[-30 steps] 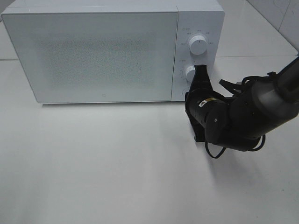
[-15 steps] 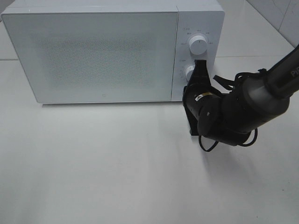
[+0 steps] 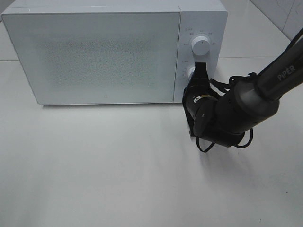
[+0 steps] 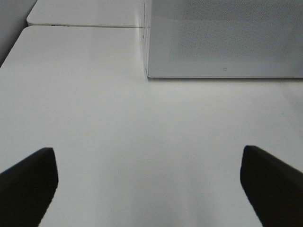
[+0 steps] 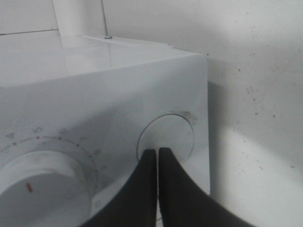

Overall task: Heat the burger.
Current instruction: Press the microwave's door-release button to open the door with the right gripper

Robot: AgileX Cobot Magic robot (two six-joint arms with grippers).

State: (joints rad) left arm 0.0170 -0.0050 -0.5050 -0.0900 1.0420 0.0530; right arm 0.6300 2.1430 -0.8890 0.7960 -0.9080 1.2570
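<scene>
Microwave's lower knob is touched by the shut right gripper, while the left gripper is held wide open and empty.

A white microwave sits on the white table.

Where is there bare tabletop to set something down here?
Bare tabletop runs from the microwave door to the near edge, left of the right arm. Crowded only at the control panel, where the right gripper, fingers shut, touches.
</scene>
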